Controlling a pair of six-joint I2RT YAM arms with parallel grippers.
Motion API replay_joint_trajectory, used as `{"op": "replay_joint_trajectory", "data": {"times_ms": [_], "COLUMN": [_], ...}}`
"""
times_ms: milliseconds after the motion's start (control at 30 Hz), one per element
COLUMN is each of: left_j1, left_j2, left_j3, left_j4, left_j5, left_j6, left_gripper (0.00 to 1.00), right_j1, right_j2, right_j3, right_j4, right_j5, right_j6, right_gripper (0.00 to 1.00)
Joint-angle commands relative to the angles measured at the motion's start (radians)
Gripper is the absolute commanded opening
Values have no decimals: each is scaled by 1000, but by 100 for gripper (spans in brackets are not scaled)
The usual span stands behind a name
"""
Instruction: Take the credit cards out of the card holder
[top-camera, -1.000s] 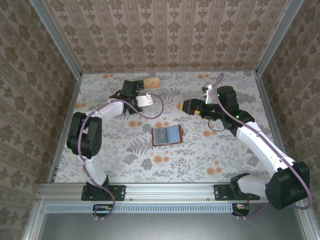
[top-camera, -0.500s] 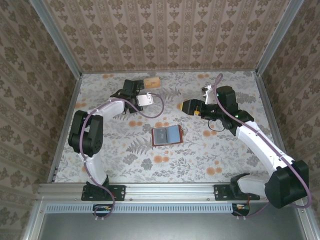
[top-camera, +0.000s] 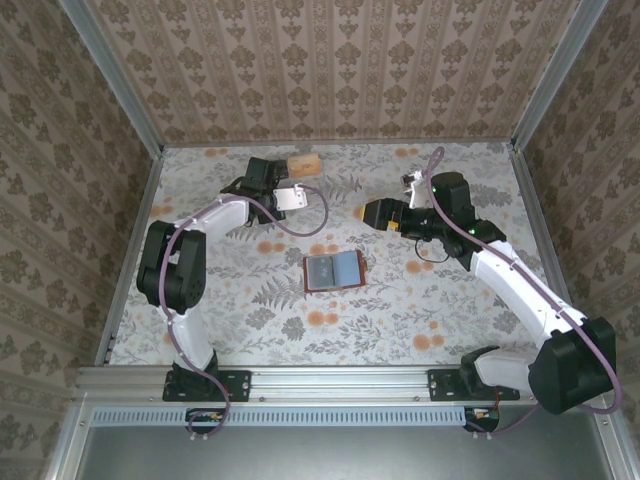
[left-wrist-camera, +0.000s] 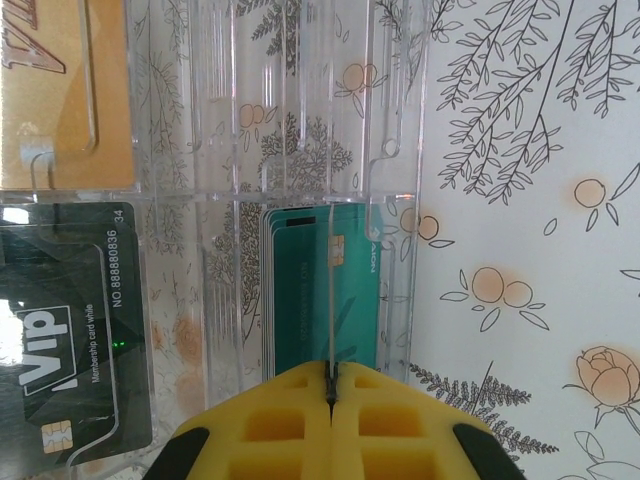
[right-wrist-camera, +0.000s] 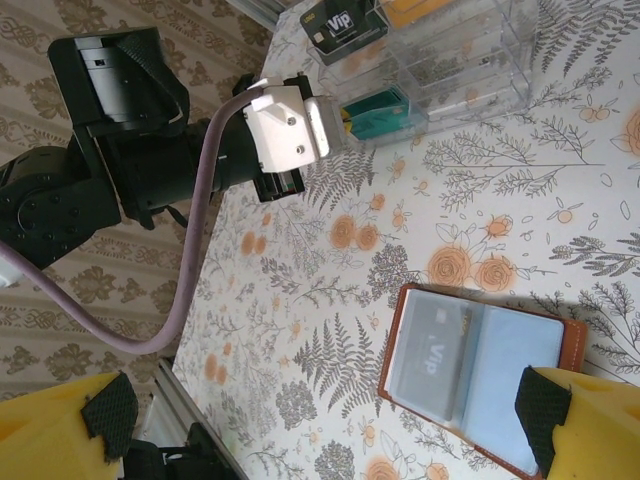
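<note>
- Little had moved since a second earlier: the left arm had edged a touch toward 3 o'clock, and the wallet had stayed open in the middle of the table.
- The left fingers were pressed fully together just short of the teal card, which lay in a slot of the clear tray. I could not tell whether they pinched anything.
- The orange card lay at 10 o'clock of the teal one and the black card at 8 o'clock, each in its own slot.
- The right fingers were spread wide and empty, at 1 o'clock of the wallet in the top view.
- Three cards seemed done. One more card appeared to sit in the wallet's 9 o'clock pocket, so probably one was left.
</note>
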Motion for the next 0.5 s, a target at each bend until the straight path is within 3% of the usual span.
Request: {"op": "replay_joint_trajectory", "data": {"times_ms": [0,333,467], "left_j1": [-4,10,12], "left_j2": [0,40,56], "left_j3": [33,31,35], "left_j4": [-8,0,11], "left_j5": [4,8,1], "left_j6": [17,43,33], "left_gripper": [0,0,11], "right_j1": [-7,-7,-7], "right_j2": [7,19,24], "right_j3": [20,26,26], "right_j4": [13,18,20], "right_j5": [-16,-18,-20], "right_j6": [10,10,13], "right_gripper": [100,100,100]}}
